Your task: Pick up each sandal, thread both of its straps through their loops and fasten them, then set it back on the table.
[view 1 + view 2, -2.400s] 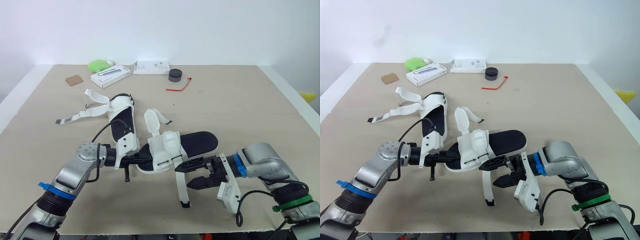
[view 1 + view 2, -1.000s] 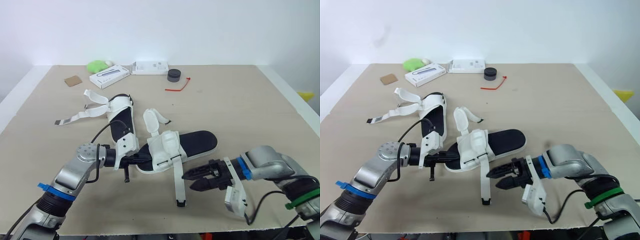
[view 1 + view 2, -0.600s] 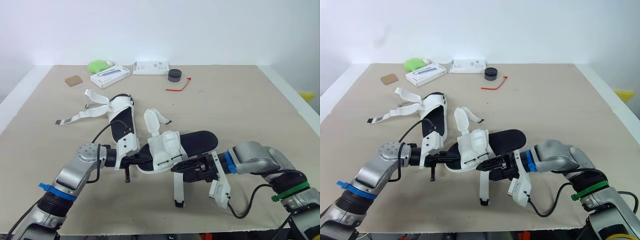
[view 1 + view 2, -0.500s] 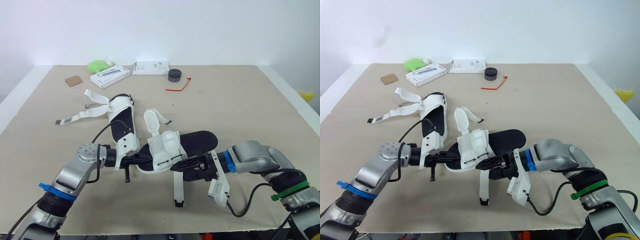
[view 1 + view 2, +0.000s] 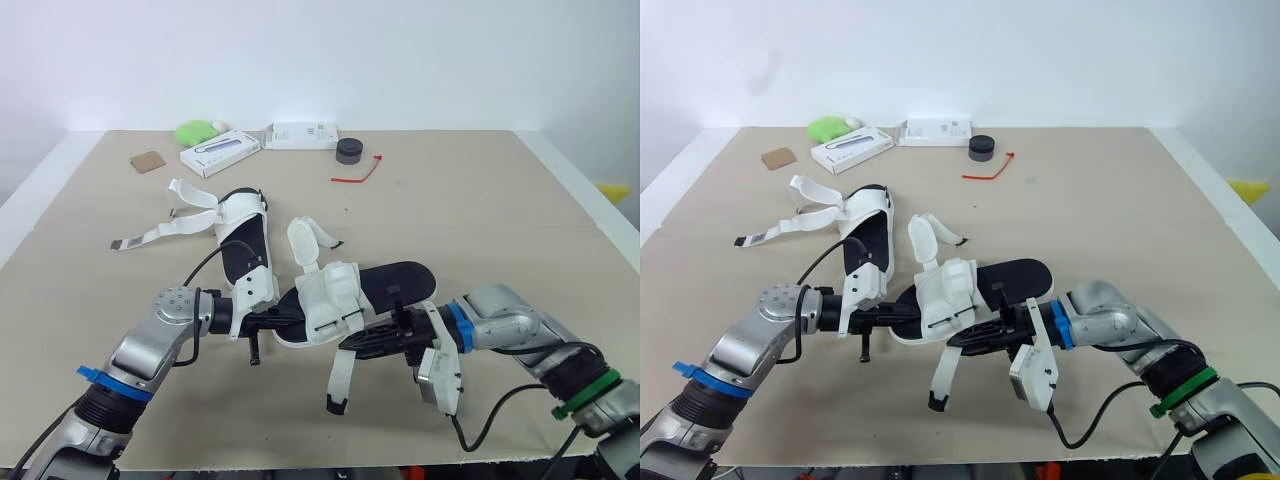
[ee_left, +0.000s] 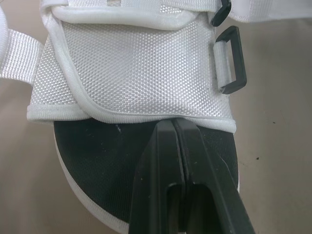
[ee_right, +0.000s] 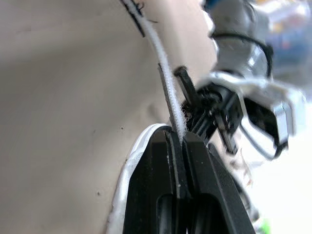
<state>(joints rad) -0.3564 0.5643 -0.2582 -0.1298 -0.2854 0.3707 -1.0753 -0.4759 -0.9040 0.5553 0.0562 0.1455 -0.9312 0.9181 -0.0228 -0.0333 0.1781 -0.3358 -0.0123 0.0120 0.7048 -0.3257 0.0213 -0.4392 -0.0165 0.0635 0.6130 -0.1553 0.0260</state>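
Left eye view is showing the near sandal (image 5: 390, 283) lying in the middle of the table (image 5: 480, 200), toe pointing to the robot's left. The left end effector (image 5: 287, 318) is meeting it at the toe end. In the left wrist view its fingers (image 6: 161, 146) are pressing together with the tips at the rim of the white upper, over the black footbed. Whether they are pinching any material there I cannot tell.

The right end effector (image 5: 352, 346) is clamping flat on the strap (image 5: 338, 385). The strap is running out from the upper, and its free tail is hanging down toward the table. The black loop (image 6: 233, 58) is sitting empty at the side of the upper, but this strap is already running through its own loop and is judged to be waiting for fastening. The far sandal (image 5: 243, 235) is lying behind and to the left, its straps splayed loose.

Several things are looking risky from here:
- The grip is sitting close to the upper with a long tail beyond it, so the floppy end is likely to buckle or miss its fastening spot.
- Pulling sideways on the strap may be dragging or twisting the sandal if the left hold is only light.
- The thin webbing may be slipping out from between the pads under tension.
- The two sets of fingers are working close together and could be colliding.
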